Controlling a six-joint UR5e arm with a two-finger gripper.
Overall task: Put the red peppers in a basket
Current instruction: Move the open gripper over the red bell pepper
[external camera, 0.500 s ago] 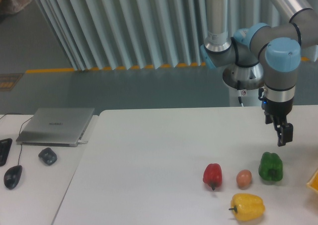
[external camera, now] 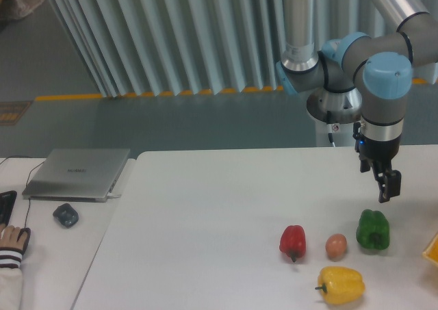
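The red pepper (external camera: 293,241) is small and glossy and stands on the white table (external camera: 205,221), right of centre near the front. My gripper (external camera: 388,190) hangs to its upper right, well apart from it and just above the green pepper (external camera: 373,230). It holds nothing. Its fingers are wide apart, with an open gap between them. A yellow-orange corner (external camera: 432,250) pokes in at the right edge; I cannot tell whether it is the basket.
A small tan-pink fruit (external camera: 336,246) lies between the red and green peppers, and a yellow pepper (external camera: 341,285) sits in front of them. On the side desk at left are a closed laptop (external camera: 76,173), a mouse (external camera: 66,215) and a person's hand (external camera: 10,240).
The gripper has shifted slightly to the left. A person's hand has come in at the lower left and covers the black mouse there.
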